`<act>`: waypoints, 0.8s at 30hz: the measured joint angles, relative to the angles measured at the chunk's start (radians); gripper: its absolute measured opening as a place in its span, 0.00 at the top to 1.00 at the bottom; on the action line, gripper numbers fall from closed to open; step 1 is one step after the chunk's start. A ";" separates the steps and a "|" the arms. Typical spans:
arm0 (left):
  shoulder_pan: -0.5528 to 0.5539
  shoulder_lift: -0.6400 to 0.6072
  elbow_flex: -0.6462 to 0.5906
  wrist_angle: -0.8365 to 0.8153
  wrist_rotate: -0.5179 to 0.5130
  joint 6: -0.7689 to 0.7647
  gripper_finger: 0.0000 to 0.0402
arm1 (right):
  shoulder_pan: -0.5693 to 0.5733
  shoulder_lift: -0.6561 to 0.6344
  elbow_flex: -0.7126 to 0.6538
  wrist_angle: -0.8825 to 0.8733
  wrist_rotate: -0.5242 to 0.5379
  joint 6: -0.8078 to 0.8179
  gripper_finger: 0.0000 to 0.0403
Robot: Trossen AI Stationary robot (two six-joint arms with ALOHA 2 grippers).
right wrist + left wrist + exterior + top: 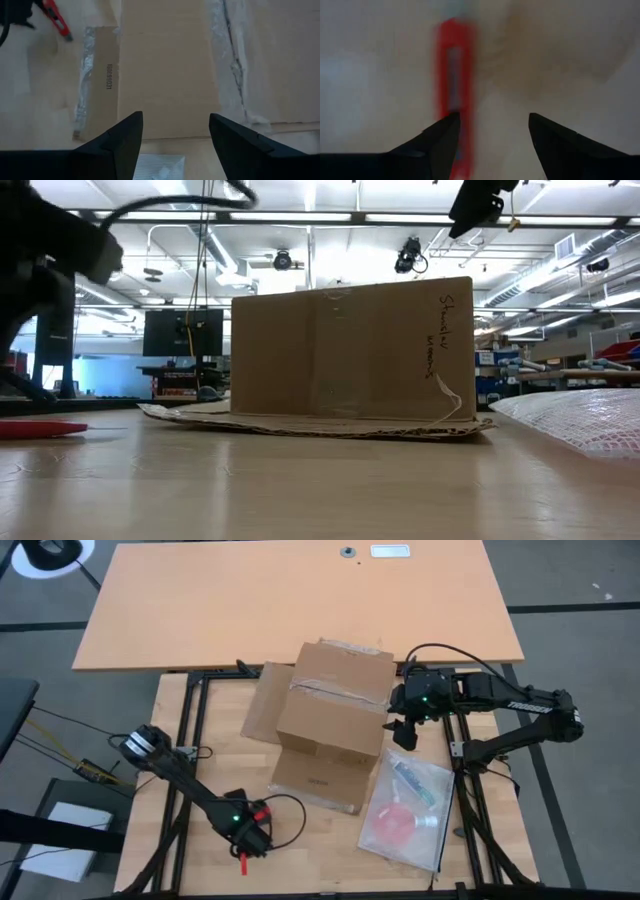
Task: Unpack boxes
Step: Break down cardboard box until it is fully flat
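Cardboard carton sits mid-table, flaps splayed flat, clear plastic bag of contents already out beside it; left gripper open over red cutter near carton's front, holding nothing; right gripper open, empty, above carton's edge—unpacking looks nearly done.
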 joint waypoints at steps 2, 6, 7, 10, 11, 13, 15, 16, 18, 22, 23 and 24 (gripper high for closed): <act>-0.005 -0.044 -0.014 -0.061 -0.022 -0.007 0.38 | 0.000 0.000 0.000 0.000 -0.002 -0.001 0.42; -0.008 -0.164 -0.107 -0.020 -0.059 -0.053 0.38 | 0.000 0.000 0.000 0.017 -0.008 -0.002 0.42; -0.003 -0.196 -0.150 0.015 -0.057 -0.066 0.38 | 0.000 0.000 0.000 0.018 -0.010 -0.006 0.42; 0.018 -0.285 -0.287 0.170 -0.017 -0.083 0.38 | -0.002 0.000 0.000 0.019 -0.027 0.000 0.43; 0.023 -0.310 -0.328 0.222 -0.003 -0.083 0.38 | -0.002 0.000 0.000 0.019 -0.027 0.003 0.43; 0.029 -0.346 -0.397 0.302 0.001 -0.082 0.38 | -0.001 0.000 0.000 0.019 -0.027 0.021 0.43; 0.036 -0.355 -0.446 0.338 0.003 -0.080 0.38 | -0.001 0.000 0.000 0.023 -0.027 0.045 0.43; 0.037 -0.355 -0.463 0.358 0.003 -0.076 0.38 | -0.001 0.000 0.000 0.024 -0.028 0.065 0.43; 0.037 -0.359 -0.491 0.390 0.005 -0.048 0.38 | -0.001 0.000 0.000 0.023 -0.061 0.102 0.43; 0.036 -0.352 -0.509 0.411 -0.018 0.034 0.38 | 0.000 0.001 0.000 0.023 -0.111 0.127 0.43; 0.035 -0.351 -0.509 0.410 -0.031 0.055 0.38 | 0.001 0.000 0.000 0.023 -0.112 0.128 0.43; 0.035 -0.350 -0.509 0.411 -0.041 0.078 0.38 | 0.000 0.000 0.000 0.023 -0.112 0.128 0.43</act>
